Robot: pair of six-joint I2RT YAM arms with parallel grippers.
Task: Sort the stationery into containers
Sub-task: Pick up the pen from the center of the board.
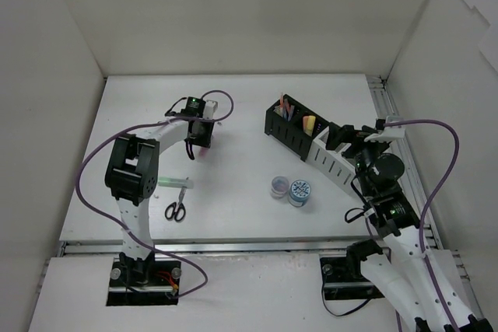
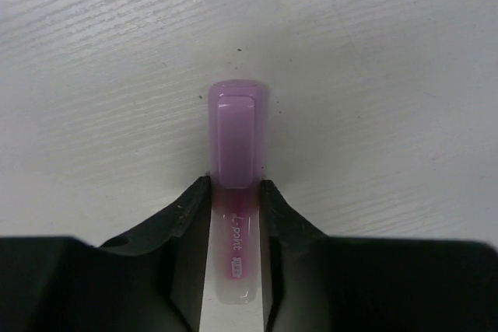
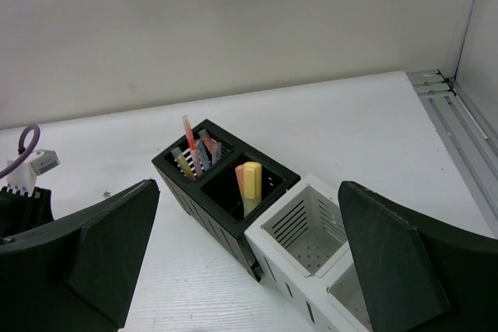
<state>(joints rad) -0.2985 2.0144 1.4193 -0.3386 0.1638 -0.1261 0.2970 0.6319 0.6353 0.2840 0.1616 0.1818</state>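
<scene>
A pink highlighter lies flat on the white table, and my left gripper is shut on its barrel, both jaws pressed against its sides. From above, this gripper sits at the table's back left. My right gripper hangs open and empty over the white container. The black container holds thin coloured pens in one compartment and a yellow highlighter with an orange one in the other. Both containers stand end to end at the right, under the right gripper.
A green pen and black-handled scissors lie near the left arm's base side. Two small round jars sit together at the table's middle front. White walls enclose the table; a metal rail runs along its right edge.
</scene>
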